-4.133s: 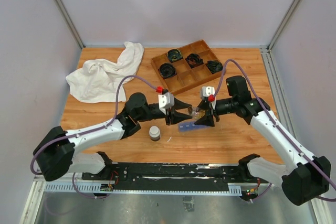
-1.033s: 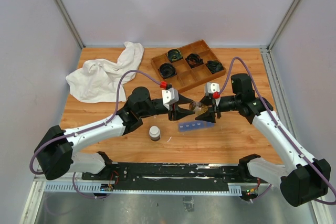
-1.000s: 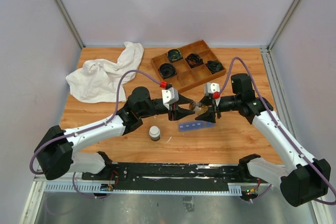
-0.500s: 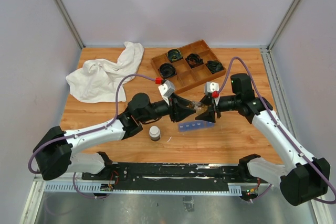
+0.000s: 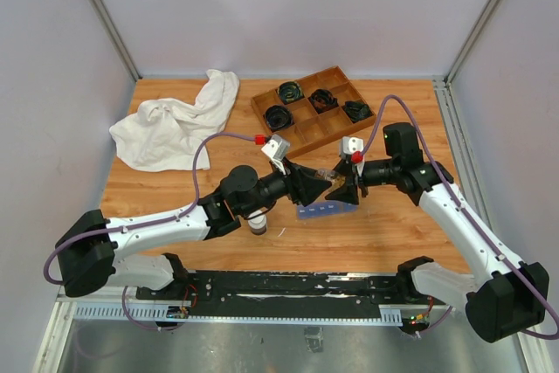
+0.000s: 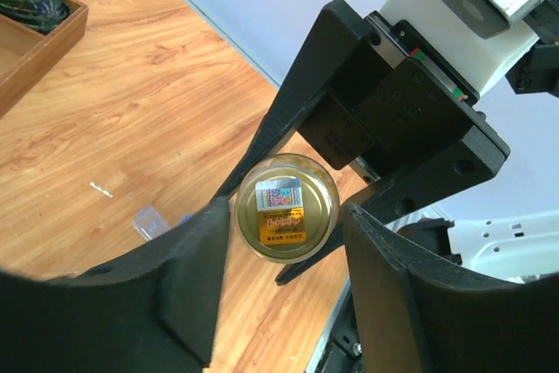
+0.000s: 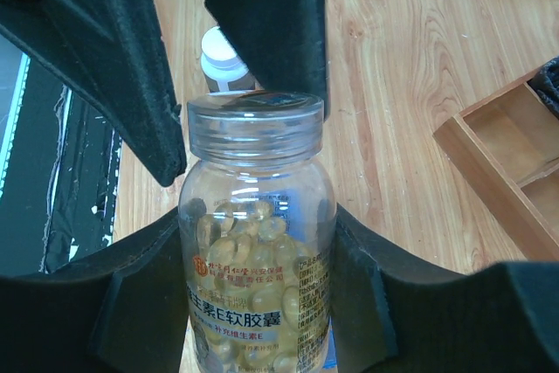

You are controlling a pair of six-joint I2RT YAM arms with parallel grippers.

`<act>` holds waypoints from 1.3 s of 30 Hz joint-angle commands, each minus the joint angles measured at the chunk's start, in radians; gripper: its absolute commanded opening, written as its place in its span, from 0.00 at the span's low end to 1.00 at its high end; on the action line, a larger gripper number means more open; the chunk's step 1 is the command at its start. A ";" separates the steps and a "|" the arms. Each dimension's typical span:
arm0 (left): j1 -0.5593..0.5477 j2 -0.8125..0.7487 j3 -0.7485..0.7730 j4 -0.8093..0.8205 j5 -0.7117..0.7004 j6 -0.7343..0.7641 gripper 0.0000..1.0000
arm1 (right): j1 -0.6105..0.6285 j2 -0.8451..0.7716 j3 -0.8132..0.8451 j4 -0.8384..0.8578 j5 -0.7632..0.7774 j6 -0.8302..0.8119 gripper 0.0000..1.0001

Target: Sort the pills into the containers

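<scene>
My right gripper (image 7: pixel 258 290) is shut on a clear bottle (image 7: pixel 256 242) full of yellowish pills (image 7: pixel 249 220), held sideways above the table with its clear lid (image 7: pixel 255 115) on. My left gripper (image 6: pixel 286 216) faces it, jaws open either side of the lid (image 6: pixel 286 207), with a gap at the right finger (image 6: pixel 384 259). In the top view the two grippers, left (image 5: pixel 316 183) and right (image 5: pixel 339 184), meet over the blue containers strip (image 5: pixel 327 210), with the bottle (image 5: pixel 327 176) between them.
A small dark bottle with a white cap (image 5: pixel 257 221) stands under the left arm, also in the right wrist view (image 7: pixel 224 60). A wooden divided tray (image 5: pixel 307 128) with black cables sits at the back. A white cloth (image 5: pixel 175 124) lies at the back left.
My left gripper has rolled and pushed right toward the bottle, and its jaws have opened from shut on the lid. The right gripper has stayed put with the bottle.
</scene>
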 commanded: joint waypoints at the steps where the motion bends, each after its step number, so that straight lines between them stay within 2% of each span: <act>1: -0.008 -0.021 0.025 0.015 -0.025 0.001 0.66 | 0.002 -0.005 0.025 0.010 -0.032 -0.001 0.01; 4: -0.007 -0.035 0.014 0.016 -0.025 0.017 0.81 | 0.002 -0.008 0.026 0.011 -0.032 -0.002 0.01; 8: -0.008 -0.060 -0.010 0.017 -0.032 0.038 0.92 | 0.002 -0.009 0.023 0.010 -0.032 -0.002 0.01; 17: -0.008 -0.116 -0.058 0.020 -0.040 0.117 0.97 | 0.002 -0.010 0.024 0.010 -0.034 -0.001 0.01; 24: -0.005 -0.135 -0.087 0.049 0.033 0.371 0.99 | 0.002 -0.012 0.024 0.010 -0.037 -0.002 0.01; 27: 0.032 -0.129 -0.083 0.057 0.158 0.457 0.99 | 0.002 -0.012 0.024 0.010 -0.038 -0.003 0.01; 34: 0.225 -0.080 -0.088 0.205 0.661 0.467 0.99 | 0.002 -0.010 0.024 0.006 -0.040 -0.008 0.01; 39: 0.239 -0.026 -0.036 0.163 0.745 0.555 0.99 | 0.002 -0.008 0.026 0.001 -0.043 -0.011 0.01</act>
